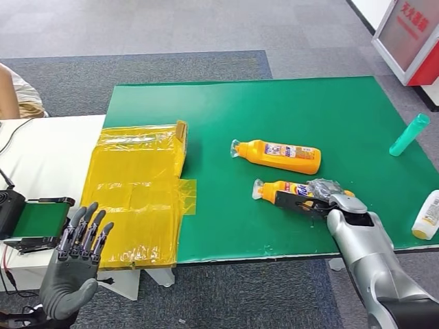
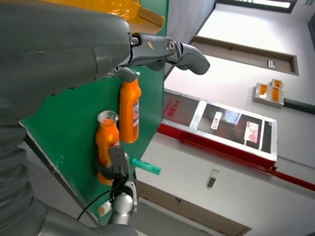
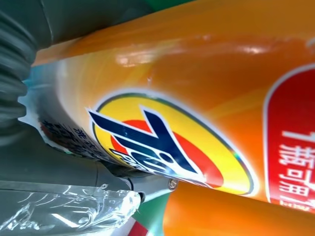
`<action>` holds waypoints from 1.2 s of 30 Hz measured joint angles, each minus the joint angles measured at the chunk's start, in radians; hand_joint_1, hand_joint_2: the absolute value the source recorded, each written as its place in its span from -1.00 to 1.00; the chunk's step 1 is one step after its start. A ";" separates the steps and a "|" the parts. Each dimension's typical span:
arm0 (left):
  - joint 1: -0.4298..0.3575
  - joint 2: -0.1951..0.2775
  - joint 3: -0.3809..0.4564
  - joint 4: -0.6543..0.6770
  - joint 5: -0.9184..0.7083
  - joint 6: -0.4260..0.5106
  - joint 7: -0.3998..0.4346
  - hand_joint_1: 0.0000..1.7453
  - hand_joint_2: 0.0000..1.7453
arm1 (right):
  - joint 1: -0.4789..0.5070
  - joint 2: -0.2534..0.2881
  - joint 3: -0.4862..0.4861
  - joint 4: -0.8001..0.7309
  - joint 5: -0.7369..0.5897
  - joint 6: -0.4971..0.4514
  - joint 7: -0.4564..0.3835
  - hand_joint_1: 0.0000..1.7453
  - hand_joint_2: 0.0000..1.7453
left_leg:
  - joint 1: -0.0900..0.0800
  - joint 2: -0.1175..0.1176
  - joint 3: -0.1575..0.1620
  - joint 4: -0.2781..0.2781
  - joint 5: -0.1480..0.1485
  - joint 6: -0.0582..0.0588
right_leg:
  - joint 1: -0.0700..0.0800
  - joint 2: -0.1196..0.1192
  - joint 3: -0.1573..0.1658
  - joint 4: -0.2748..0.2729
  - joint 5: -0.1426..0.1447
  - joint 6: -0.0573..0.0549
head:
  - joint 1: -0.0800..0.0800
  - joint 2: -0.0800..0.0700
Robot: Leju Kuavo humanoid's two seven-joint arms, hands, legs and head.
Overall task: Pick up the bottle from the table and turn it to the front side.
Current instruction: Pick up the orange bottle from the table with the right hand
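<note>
From my seat: left hand (image 1: 73,264) at 7 o'clock, matte grey fingers spread, holding nothing. Crinkly yellow plastic sheet (image 1: 137,188) next. Right hand (image 1: 331,202) at 4 o'clock is wrapped around the glossy orange bottle (image 1: 282,190), lying flat on the green mat (image 1: 311,110).

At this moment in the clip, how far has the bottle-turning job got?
Done: the right hand has reached the nearer orange bottle and its fingers lie over the body. In hand: the grasp; the bottle lies on the green mat, not visibly lifted. Its logo label faces the right wrist camera. Left: lifting and turning it. The farther orange bottle is untouched; the left hand is open, off the table.
</note>
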State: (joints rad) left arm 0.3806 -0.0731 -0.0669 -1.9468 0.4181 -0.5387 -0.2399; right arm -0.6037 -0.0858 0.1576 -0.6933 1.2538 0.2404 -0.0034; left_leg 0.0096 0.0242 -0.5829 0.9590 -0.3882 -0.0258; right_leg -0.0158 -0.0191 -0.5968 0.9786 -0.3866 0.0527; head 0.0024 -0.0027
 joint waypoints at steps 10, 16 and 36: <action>0.000 0.004 -0.004 0.005 0.000 0.002 0.000 -1.00 1.00 | -0.002 0.000 0.002 0.007 -0.011 -0.017 -0.009 1.00 1.00 | 0.000 0.000 0.000 0.000 0.000 0.000 | 0.000 0.000 0.000 0.000 0.000 0.000 | 0.000 0.000; -0.002 0.006 -0.003 0.006 -0.038 0.024 -0.007 -1.00 1.00 | 0.020 0.004 -0.009 -0.022 -0.148 -0.022 -0.097 1.00 1.00 | 0.001 0.000 0.000 0.000 -0.001 -0.001 | 0.001 0.000 0.000 0.000 0.000 -0.001 | 0.000 0.000; -0.269 -0.068 0.018 0.027 -0.507 0.203 0.021 -1.00 1.00 | 0.394 0.228 0.155 -0.809 -0.792 -0.020 -0.238 1.00 1.00 | 0.003 0.001 -0.012 0.000 0.002 -0.004 | 0.003 0.001 -0.012 0.002 -0.001 -0.003 | 0.000 0.000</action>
State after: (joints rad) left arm 0.1114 -0.1414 -0.0486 -1.9202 -0.0892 -0.3355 -0.2188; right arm -0.2094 0.1420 0.3131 -1.5026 0.4615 0.2208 -0.2417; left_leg 0.0129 0.0252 -0.5944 0.9591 -0.3865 -0.0301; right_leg -0.0123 -0.0182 -0.6089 0.9810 -0.3873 0.0498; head 0.0022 -0.0027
